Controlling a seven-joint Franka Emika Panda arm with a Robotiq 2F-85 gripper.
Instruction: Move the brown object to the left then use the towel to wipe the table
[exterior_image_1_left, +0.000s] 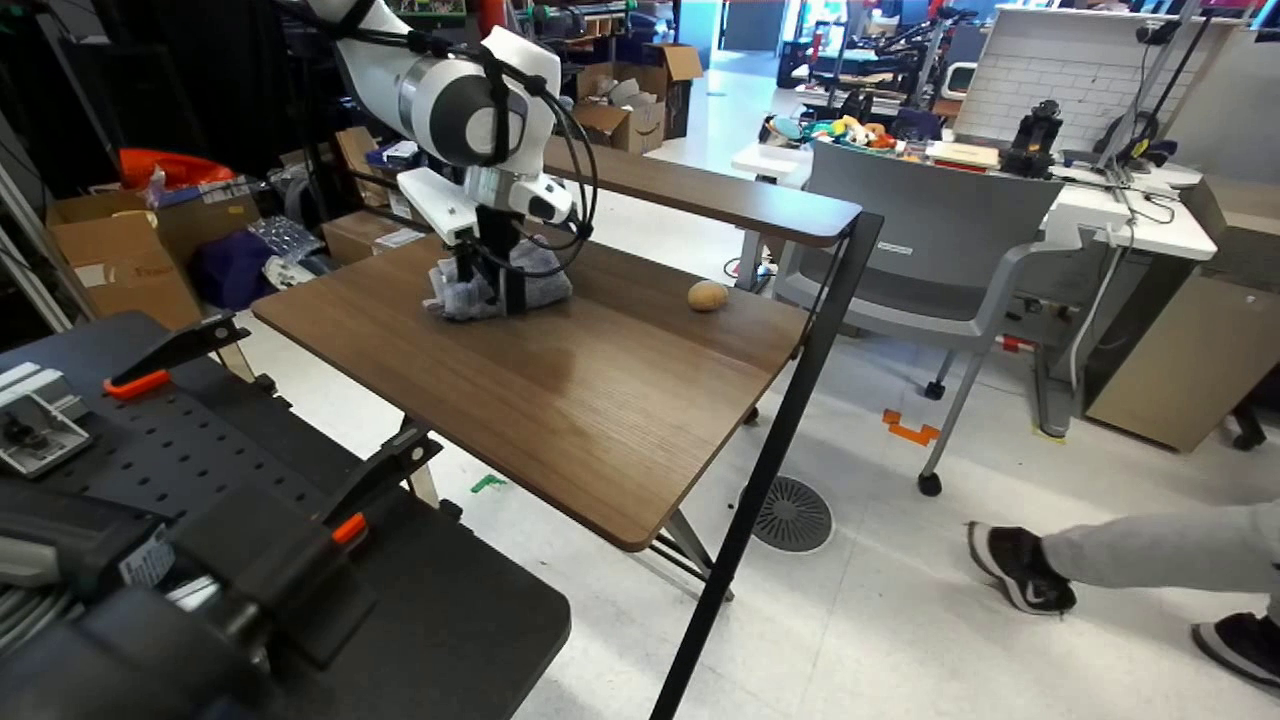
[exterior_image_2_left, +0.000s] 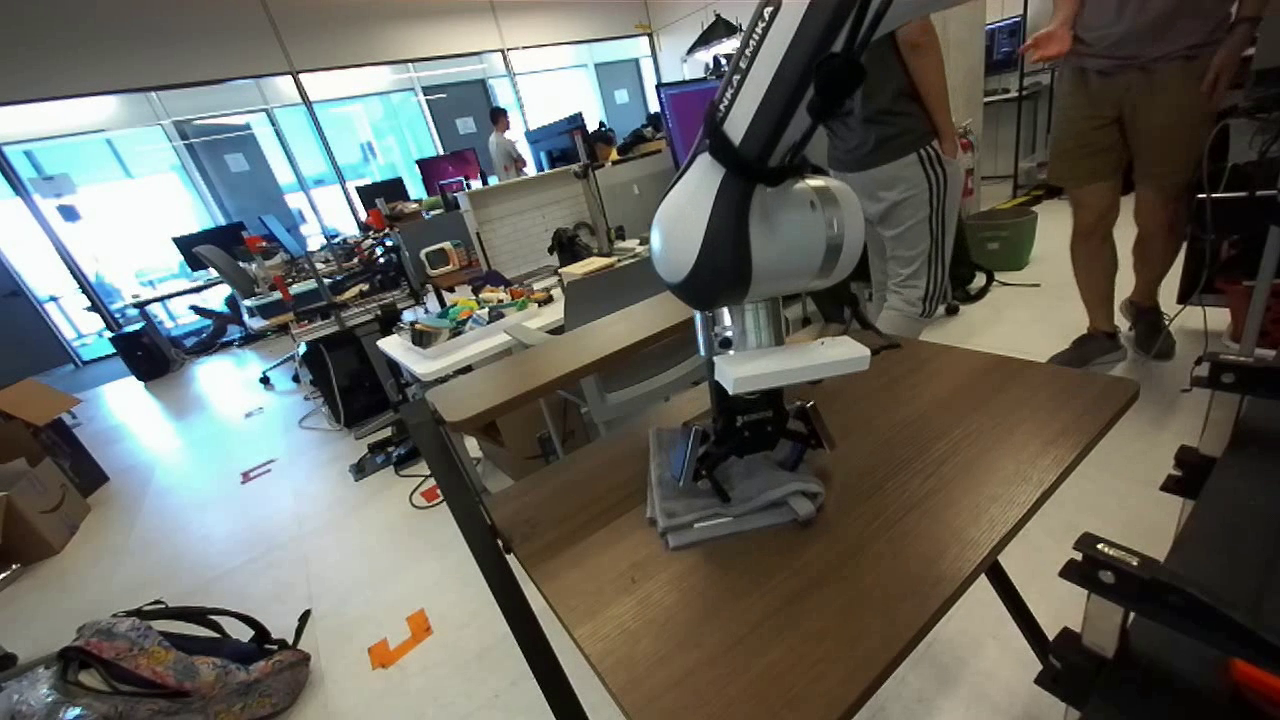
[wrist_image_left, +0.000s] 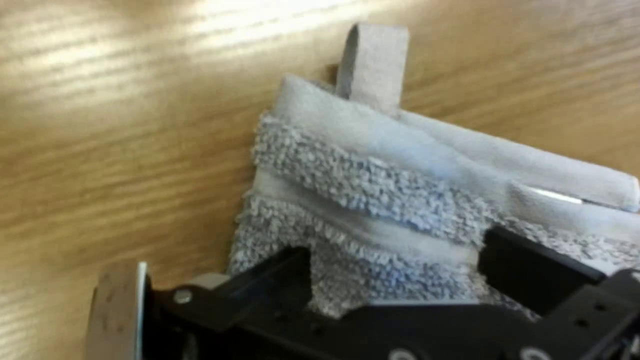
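Observation:
The brown object is a small round tan lump on the table, near the end by the black shelf post. It is hidden in the other views. The towel is grey and folded, and lies on the table under my gripper. It also shows in an exterior view and in the wrist view, where a fabric loop sticks out from its edge. My gripper is pointed down with its fingers spread apart and towel cloth between and beneath them. Fingertip contact with the cloth is hard to judge.
A raised wood shelf runs along one side of the table, with a black post at its end. A black workbench with clamps stands alongside. A grey chair is behind the shelf. People stand nearby.

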